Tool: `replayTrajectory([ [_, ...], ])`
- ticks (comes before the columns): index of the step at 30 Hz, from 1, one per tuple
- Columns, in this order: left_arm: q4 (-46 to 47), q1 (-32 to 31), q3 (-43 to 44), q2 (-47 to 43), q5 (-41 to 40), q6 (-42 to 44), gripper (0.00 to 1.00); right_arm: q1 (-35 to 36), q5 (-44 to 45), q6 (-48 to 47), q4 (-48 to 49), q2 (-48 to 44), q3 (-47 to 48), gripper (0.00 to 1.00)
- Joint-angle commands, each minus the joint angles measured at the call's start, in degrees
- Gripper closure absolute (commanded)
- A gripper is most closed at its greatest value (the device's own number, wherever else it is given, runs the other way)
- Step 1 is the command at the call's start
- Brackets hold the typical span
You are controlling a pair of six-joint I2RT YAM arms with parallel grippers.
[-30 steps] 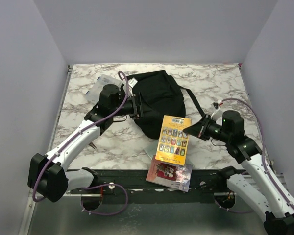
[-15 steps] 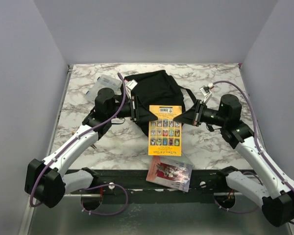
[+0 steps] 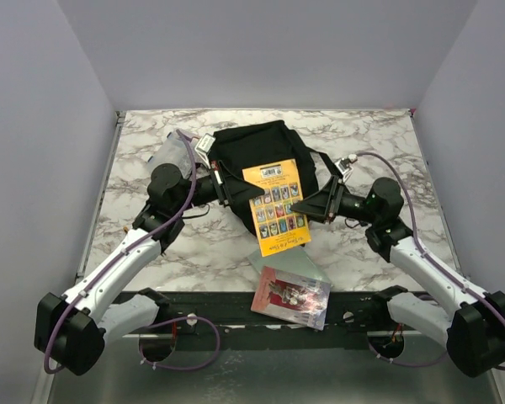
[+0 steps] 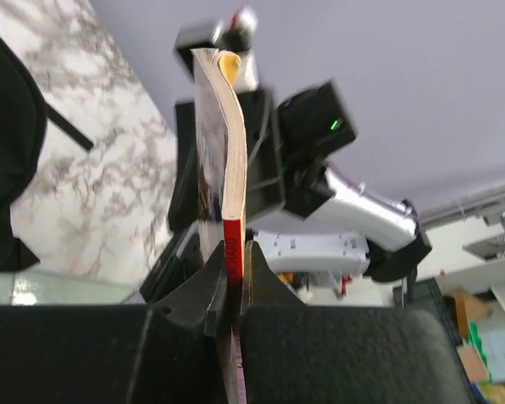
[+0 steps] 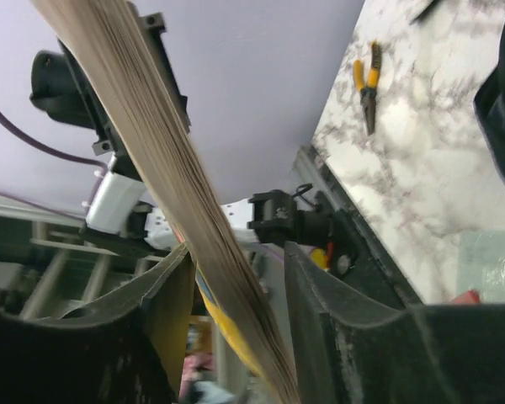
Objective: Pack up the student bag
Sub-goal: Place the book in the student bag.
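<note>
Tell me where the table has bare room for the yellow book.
Bare marble lies at the far right, between the student bag and the wall, and near left, between the left arm and the red book. The middle is crowded.

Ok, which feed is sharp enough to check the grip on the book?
Top external: evenly lit and sharp, the yellow book clear above the student bag. Left wrist: the left gripper looks dark and soft, the spine readable. Right wrist: page edges smear close to the lens; the pliers are crisp.
</note>
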Motion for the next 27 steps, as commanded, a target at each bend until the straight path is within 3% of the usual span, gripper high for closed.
replayTrajectory([
  [1, 15.1, 0.3, -3.6, -2.9, -13.4, -8.4, 1.0, 1.7, 1.4, 16.9, 22.6, -0.3, -9.8, 0.48],
  [6, 19.0, 0.4, -5.4, -3.1, -19.3, -10.9, 1.0, 6.2, 6.4, 19.8, 27.7, -0.5, -12.6, 0.36],
  [10, 24.0, 0.5, -6.7, -2.1, -20.4, -13.3, 1.0, 9.4, 9.6, 23.2, 35.4, 2.2, -12.8, 0.35],
  [13, 25.2, 0.5, -7.5, -1.6, -21.6, -14.6, 1.0, 10.6, 11.7, 25.9, 41.9, 4.0, -14.1, 0.39],
  [16, 25.9, 0.5, -7.9, -1.7, -22.3, -14.3, 1.0, 10.9, 13.4, 26.2, 43.8, 4.1, -15.4, 0.51],
  [23, 26.4, 0.4, -8.9, -1.9, -22.5, -15.6, 1.0, 10.9, 15.9, 24.4, 43.2, 3.8, -13.7, 0.52],
  [27, 26.6, 0.4, -8.6, -1.4, -21.3, -16.2, 1.0, 10.8, 17.9, 23.3, 40.9, 3.1, -12.4, 0.6],
])
